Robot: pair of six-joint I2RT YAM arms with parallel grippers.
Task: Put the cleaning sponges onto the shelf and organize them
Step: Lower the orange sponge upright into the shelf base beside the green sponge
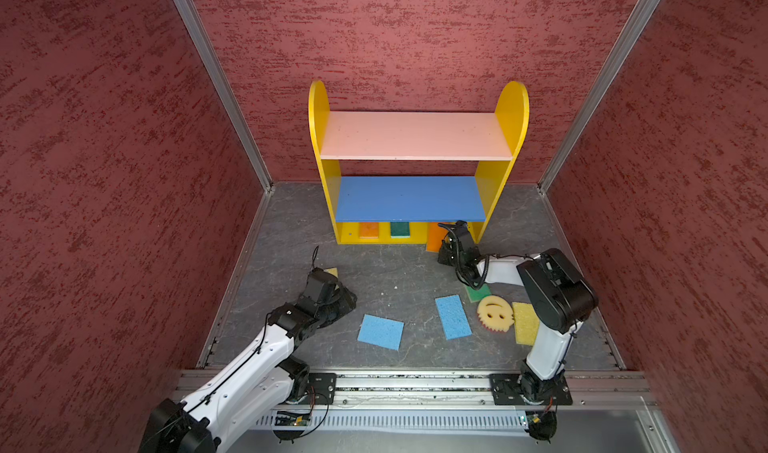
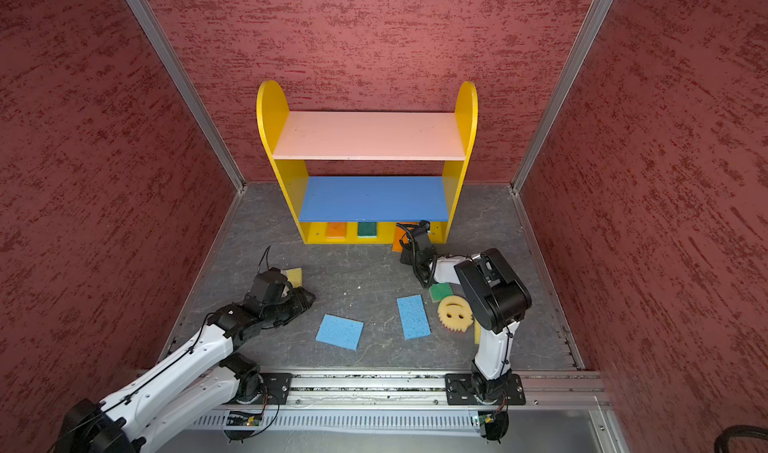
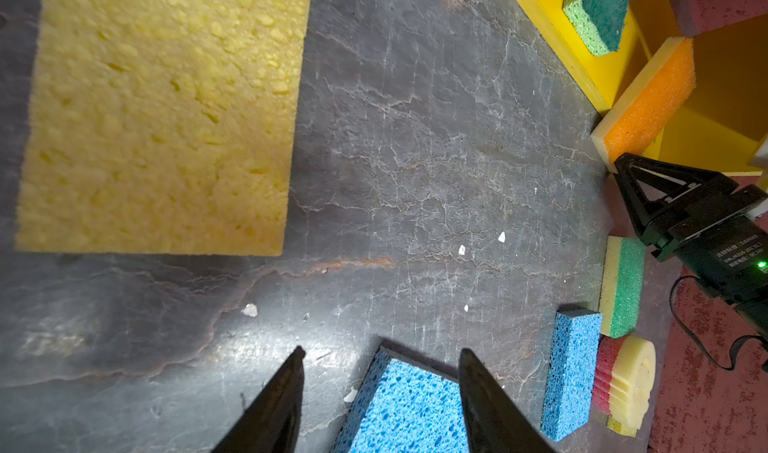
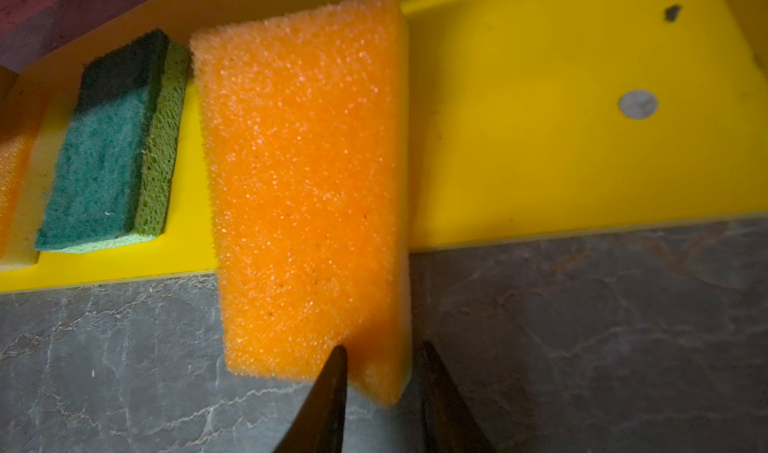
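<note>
While right jaws pinch only near corner of orange sponge [image 4: 303, 181], sponge lies half over front edge of shelf [image 4: 519, 139] bottom board, right end. Risk judged: thin grip slips, sponge slides off onto surface [image 4: 582, 326]. Left jaws released, empty, beside blue sponge [image 3: 407, 409].

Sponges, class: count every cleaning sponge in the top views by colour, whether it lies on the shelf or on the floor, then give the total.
Orange sponges: 2
Blue sponges: 2
Yellow rectangular sponges: 2
Round yellow smiley sponge: 1
Dark green sponge: 1
Light green sponge: 1
Total: 9
</note>
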